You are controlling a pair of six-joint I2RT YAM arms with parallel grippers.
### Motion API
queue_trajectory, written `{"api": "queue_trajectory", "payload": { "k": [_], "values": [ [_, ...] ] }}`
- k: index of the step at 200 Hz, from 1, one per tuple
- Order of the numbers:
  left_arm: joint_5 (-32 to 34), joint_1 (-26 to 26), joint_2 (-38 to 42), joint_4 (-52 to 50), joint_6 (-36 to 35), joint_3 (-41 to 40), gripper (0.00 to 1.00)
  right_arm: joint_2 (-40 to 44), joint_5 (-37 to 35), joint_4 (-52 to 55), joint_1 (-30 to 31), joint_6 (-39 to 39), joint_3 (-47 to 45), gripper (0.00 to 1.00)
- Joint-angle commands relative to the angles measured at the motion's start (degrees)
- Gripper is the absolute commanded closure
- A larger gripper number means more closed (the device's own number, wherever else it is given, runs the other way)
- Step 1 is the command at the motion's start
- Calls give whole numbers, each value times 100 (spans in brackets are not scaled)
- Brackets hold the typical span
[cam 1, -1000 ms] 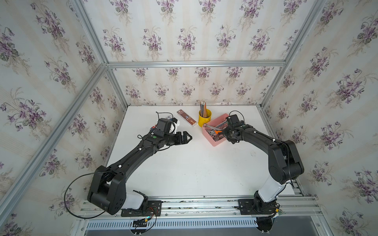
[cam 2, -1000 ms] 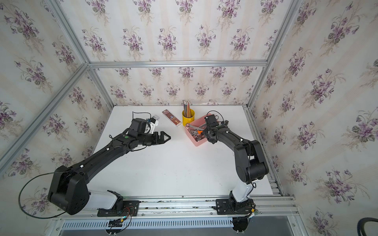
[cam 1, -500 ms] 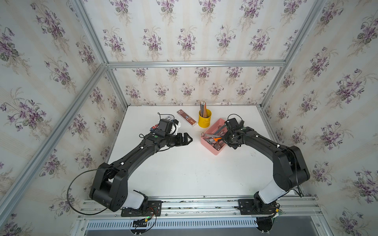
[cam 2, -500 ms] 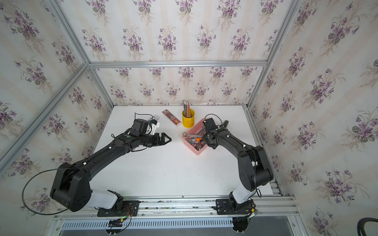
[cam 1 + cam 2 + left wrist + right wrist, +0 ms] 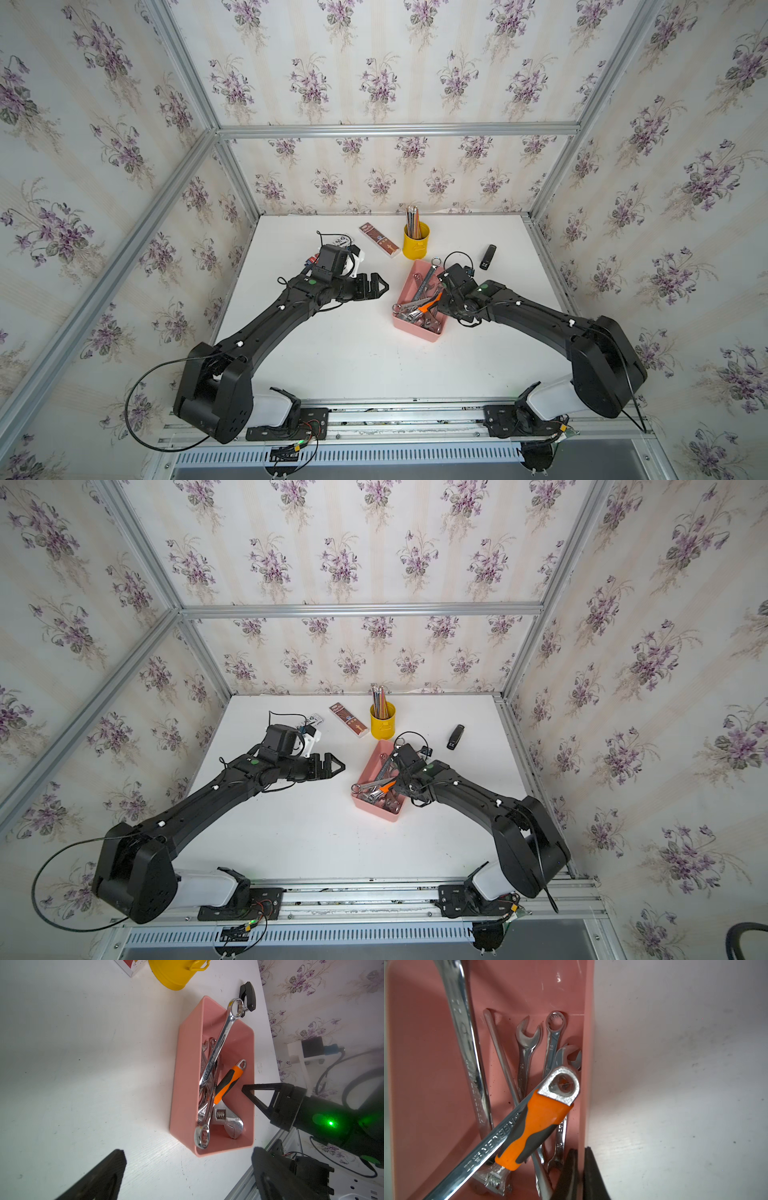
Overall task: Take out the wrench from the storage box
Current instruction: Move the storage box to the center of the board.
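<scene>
The pink storage box (image 5: 404,291) (image 5: 367,766) lies right of the table's centre and holds several wrenches. A long silver wrench (image 5: 218,1047) rests on the far rim, beside an orange-handled adjustable wrench (image 5: 227,1082) (image 5: 533,1126). My right gripper (image 5: 441,298) (image 5: 401,781) (image 5: 580,1152) is shut on the box's right wall (image 5: 586,1064), one finger inside and one outside. Over bare table left of the box, my left gripper (image 5: 380,284) (image 5: 337,762) (image 5: 188,1150) hangs open, facing the box and holding nothing.
A yellow cup of pencils (image 5: 415,246) stands just behind the box, with a flat brown packet (image 5: 379,239) to its left. A small black device (image 5: 487,256) lies at the back right. Aluminium rails (image 5: 552,270) border the table.
The right gripper closed on the box's wall, and the box slid toward the front and turned with it. The left arm has hardly moved.
</scene>
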State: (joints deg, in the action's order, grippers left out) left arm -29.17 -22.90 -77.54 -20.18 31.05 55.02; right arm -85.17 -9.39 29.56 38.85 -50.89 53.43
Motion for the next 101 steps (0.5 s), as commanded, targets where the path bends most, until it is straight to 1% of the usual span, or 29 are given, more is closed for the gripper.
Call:
{"api": "queue_trajectory", "payload": {
  "k": [1, 33, 101],
  "values": [
    [157, -2, 190, -163, -64, -113, 1, -93, 265, -48, 211, 403, 160, 93],
    [310, -1, 439, -332, -99, -293, 1, -432, 304, 9, 528, 754, 356, 93],
    [712, -1, 1083, -537, -64, -702, 1, -638, 449, -77, 641, 1321, 490, 90]
  ]
}}
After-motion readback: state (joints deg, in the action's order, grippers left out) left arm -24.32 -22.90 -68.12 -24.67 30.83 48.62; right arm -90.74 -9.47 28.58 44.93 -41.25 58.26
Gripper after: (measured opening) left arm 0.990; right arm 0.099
